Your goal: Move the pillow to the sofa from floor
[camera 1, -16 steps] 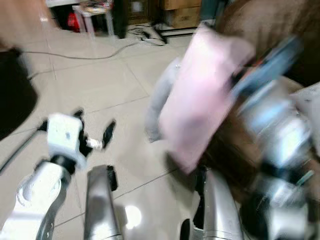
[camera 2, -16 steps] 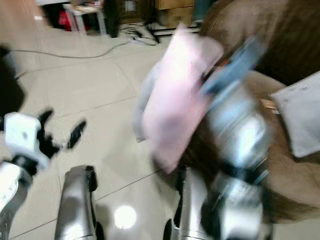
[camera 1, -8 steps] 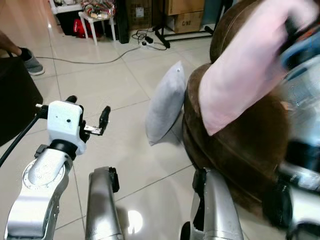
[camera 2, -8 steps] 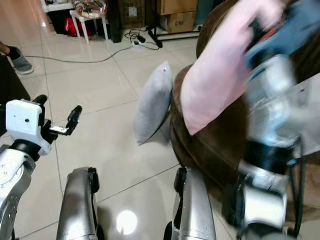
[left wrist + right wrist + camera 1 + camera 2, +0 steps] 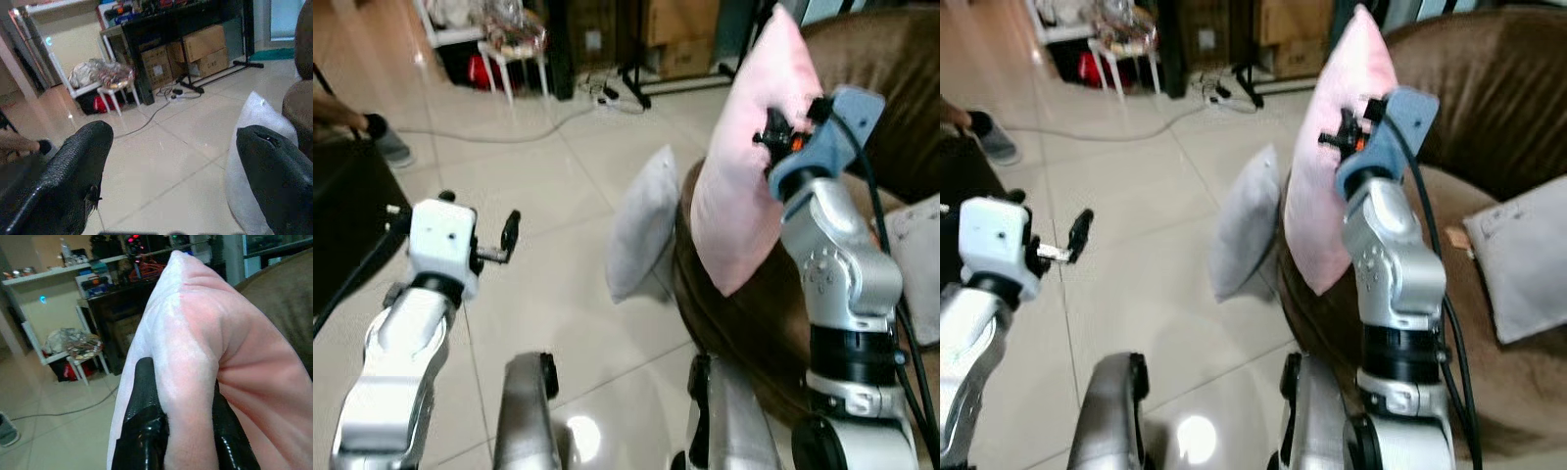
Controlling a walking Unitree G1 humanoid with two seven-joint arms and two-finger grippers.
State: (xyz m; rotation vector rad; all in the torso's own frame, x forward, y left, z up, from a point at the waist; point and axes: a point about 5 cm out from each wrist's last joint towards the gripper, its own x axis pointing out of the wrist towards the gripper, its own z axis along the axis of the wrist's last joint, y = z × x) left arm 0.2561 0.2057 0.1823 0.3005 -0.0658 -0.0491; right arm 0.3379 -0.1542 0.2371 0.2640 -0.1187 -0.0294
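Brown upholstered sofa [image 5: 1518, 127] on the right. Pink fabric pillow [image 5: 744, 186] hangs lifted over the sofa's near-left arm, pinched by the right gripper [image 5: 183, 431], fingers closed on a fold. Grey pillow [image 5: 641, 235] leans on the floor against the sofa. Left gripper [image 5: 507, 240] open, empty, over tiles at left. Step: carry underway. Next, likely: swing right over the seat, release.
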